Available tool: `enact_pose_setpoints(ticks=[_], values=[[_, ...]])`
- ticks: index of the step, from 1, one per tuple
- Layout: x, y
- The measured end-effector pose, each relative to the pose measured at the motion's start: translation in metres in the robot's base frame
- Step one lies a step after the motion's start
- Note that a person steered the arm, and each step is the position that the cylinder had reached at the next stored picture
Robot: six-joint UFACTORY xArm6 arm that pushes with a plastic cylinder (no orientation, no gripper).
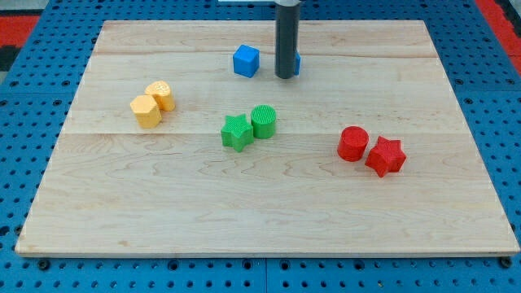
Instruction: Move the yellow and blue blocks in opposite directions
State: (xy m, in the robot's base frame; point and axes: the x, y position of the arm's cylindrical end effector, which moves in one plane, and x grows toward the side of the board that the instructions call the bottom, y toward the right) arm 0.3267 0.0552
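A blue cube (246, 61) sits near the view's top centre. A second blue block (296, 63) is mostly hidden behind the dark rod, so its shape is unclear. My tip (285, 76) rests on the board just right of the blue cube, touching or right in front of the hidden blue block. Two yellow blocks sit together at the view's left: a rounded one (161, 94) and a hexagon-like one (146, 111) below and left of it, touching. The tip is far from the yellow blocks.
A green star (236, 132) and a green cylinder (264, 121) touch at the board's middle. A red cylinder (353, 143) and a red star (385, 156) touch at the right. The wooden board (260, 220) lies on a blue pegboard (24, 122).
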Motion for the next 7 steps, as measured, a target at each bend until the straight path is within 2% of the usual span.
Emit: enact_pose_setpoints(ticks=[1, 3, 7], values=[[0.013, 0.080], [0.020, 0.108], [-0.007, 0.110]])
